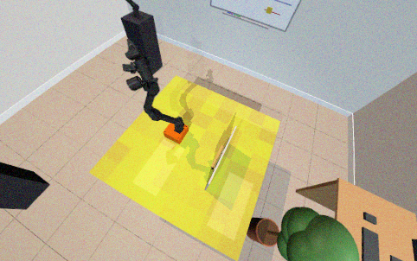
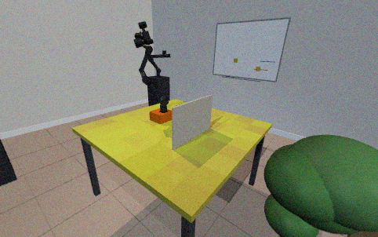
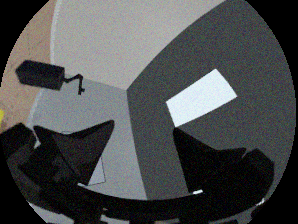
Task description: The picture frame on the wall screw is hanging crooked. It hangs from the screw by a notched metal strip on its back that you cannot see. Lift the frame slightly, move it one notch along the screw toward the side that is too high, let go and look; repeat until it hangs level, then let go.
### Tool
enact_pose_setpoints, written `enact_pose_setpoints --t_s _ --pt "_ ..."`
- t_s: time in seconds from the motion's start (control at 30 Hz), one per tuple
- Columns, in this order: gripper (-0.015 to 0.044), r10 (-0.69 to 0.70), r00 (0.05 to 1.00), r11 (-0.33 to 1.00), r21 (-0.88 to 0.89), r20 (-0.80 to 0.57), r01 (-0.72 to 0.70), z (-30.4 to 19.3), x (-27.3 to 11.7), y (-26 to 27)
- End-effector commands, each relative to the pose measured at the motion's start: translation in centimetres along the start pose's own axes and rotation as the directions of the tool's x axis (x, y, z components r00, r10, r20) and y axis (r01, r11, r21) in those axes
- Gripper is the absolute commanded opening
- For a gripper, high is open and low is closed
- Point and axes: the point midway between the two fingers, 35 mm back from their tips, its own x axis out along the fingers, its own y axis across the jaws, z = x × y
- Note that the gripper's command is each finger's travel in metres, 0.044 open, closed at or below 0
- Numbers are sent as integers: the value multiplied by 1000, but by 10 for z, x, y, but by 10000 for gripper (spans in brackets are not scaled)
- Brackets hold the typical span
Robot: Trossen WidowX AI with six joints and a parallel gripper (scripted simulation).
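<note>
The upright white panel stands on the table. In the top view the picture frame shows only as a thin tan edge against the panel's arm-facing side; its front, its tilt and the screw cannot be made out. In the exterior view the panel's back hides the frame. My gripper is open, with nothing between its fingers in the wrist view. The arm is raised high above the table, well away from the frame, and the wrist view faces the ceiling and upper walls.
The arm's orange base sits on the yellow table. A black pedestal stands behind it. A plant stands beyond the panel side. A whiteboard hangs on the wall.
</note>
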Motion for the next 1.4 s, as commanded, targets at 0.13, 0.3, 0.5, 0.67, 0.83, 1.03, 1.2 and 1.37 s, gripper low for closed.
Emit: enact_pose_setpoints --t_s 0.13,0.3,0.5,0.67,0.83,1.03,1.2,1.37 --pt "269 -24 988 997 69 -152 35 -48 0 10" --pt "260 14 936 976 210 -353 64 -113 -19 37" --pt "260 36 788 906 353 -614 234 -192 -79 64" --pt "260 23 612 808 375 -790 454 -238 -151 80" --pt "260 -13 399 660 292 -917 692 -262 -237 91" --pt "260 -78 126 406 84 -989 910 -256 -343 105" --pt "260 -140 -99 132 -117 -985 984 -226 -426 122" --pt "260 -201 -306 -181 -271 -931 945 -180 -498 146"
